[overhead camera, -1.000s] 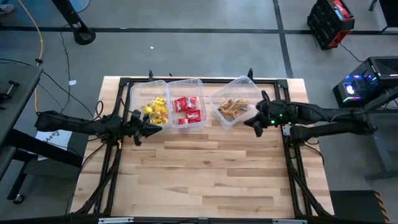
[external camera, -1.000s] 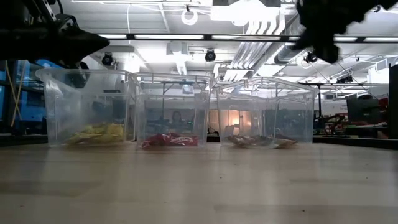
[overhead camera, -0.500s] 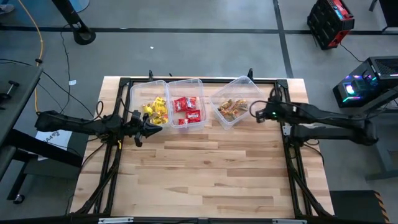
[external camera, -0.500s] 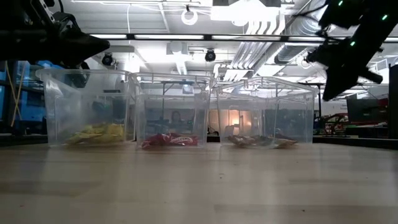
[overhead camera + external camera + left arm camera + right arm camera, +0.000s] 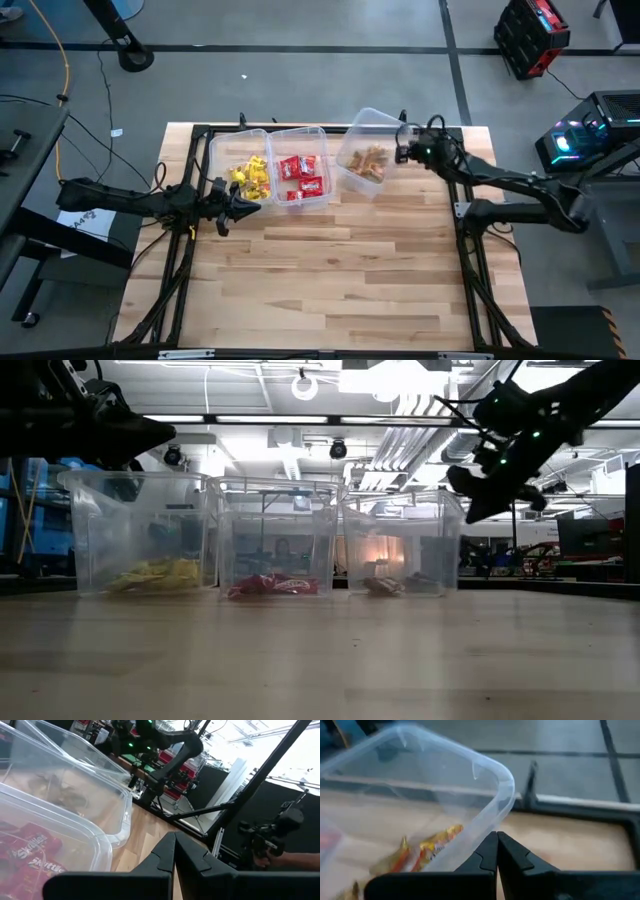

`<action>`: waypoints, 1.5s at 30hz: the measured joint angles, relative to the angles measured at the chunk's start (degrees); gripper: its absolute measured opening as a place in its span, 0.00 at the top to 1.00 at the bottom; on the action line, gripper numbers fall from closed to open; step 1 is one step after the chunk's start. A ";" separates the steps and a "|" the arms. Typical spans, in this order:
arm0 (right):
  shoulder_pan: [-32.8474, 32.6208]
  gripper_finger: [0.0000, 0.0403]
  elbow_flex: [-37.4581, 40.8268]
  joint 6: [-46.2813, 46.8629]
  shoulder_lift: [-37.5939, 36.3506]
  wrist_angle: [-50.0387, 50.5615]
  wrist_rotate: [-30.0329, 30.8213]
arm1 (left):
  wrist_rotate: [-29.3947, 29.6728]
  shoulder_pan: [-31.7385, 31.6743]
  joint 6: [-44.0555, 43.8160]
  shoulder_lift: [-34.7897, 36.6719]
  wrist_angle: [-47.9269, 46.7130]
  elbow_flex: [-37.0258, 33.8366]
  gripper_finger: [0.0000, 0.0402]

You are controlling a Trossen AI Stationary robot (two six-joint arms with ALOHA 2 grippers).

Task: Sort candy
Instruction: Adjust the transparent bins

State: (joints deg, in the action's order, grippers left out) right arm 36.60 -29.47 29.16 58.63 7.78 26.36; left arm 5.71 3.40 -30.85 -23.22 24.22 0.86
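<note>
Three clear tubs (image 5: 298, 165) sit in a row on the counter (image 5: 330, 280). The candy (image 5: 303, 175) lies inside them, sorted by colour. The right gripper (image 5: 402, 154), jaws closed, touches the brown-gold tub (image 5: 366, 152). The left gripper (image 5: 258, 205), jaws closed and holding nothing, hangs beside the yellow tub (image 5: 238, 160).

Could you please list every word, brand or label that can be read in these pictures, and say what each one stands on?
"Skittles": white letters on the red candy packets in the middle tub, left wrist view; seen on two packets, partly blurred.
Yellow candy: print too small to read.
Brown-gold candy: markings blurred, unreadable.
White paper beside the table's left edge: dark marks, too small to read.
</note>
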 joint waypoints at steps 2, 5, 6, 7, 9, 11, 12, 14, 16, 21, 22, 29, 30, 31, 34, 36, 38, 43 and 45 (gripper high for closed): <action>2.53 1.00 0.00 -1.93 3.10 -5.89 -3.82 | -0.01 0.02 0.00 0.00 -0.29 0.02 1.00; 5.56 1.00 0.00 -3.67 8.45 -14.48 -10.66 | 0.01 0.02 0.00 0.00 -1.09 0.02 1.00; 6.25 1.00 0.00 -4.04 10.38 -16.94 -12.27 | 0.07 0.02 0.00 0.00 -1.03 0.02 1.00; 6.77 1.00 0.00 -4.14 12.21 -19.37 -13.30 | 0.07 0.02 0.00 0.00 -1.11 0.02 1.00; 7.68 1.00 0.00 -4.15 15.42 -23.97 -14.26 | 0.13 0.02 0.00 0.00 -1.09 0.02 1.00; 8.62 1.00 -0.07 -4.17 18.17 -28.68 -14.78 | 0.14 0.02 0.00 0.00 -1.08 0.02 1.00; 9.08 1.00 -0.40 -4.16 19.31 -30.06 -15.26 | 0.14 0.02 0.00 0.00 -1.06 0.02 1.00; 10.06 1.00 -1.69 -5.29 21.36 -32.12 -16.25 | 0.12 0.02 0.00 0.00 -1.08 0.02 1.00; 11.07 1.00 -3.81 -7.50 23.19 -32.56 -18.84 | 0.11 0.02 0.00 0.00 -1.34 0.02 1.00; 12.93 1.00 -10.35 -12.08 27.66 -32.30 -31.31 | 0.03 0.00 0.07 0.00 -3.20 0.02 1.00; 13.07 1.00 -11.57 -12.61 28.52 -32.11 -33.43 | 0.14 0.02 0.09 0.02 -3.33 0.02 1.00; 13.44 1.00 -19.24 -17.81 31.28 -18.35 -39.47 | 0.14 0.00 0.11 0.00 -3.31 0.02 1.00; 13.42 1.00 -19.62 -18.04 31.28 -16.55 -39.55 | 0.14 0.00 0.11 0.00 -3.33 0.02 1.00; 13.40 1.00 -19.78 -18.09 31.20 -15.22 -39.78 | 0.14 0.00 0.11 0.00 -3.33 0.02 1.00; 13.38 1.00 -19.82 -17.57 30.48 -11.00 -40.08 | 0.12 0.00 0.11 0.00 -3.33 0.02 1.00; 13.23 1.00 -19.82 -17.41 29.88 -7.74 -40.20 | 0.12 0.00 0.11 0.00 -3.36 0.02 1.00; 12.95 1.00 -19.66 -17.32 29.19 -5.53 -40.27 | 0.10 0.00 0.09 0.00 -3.36 0.02 1.00; 11.14 1.00 -16.79 -14.48 25.74 -2.97 -41.35 | -0.39 0.00 0.05 0.00 -3.40 0.02 1.00; 10.30 1.00 -15.03 -13.78 23.71 -2.40 -41.34 | -1.54 0.00 -0.26 0.02 -3.38 0.02 1.00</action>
State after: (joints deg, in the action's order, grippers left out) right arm 46.90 -44.50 15.38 82.35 5.39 -14.98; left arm 4.17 3.40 -31.11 -23.20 20.84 0.89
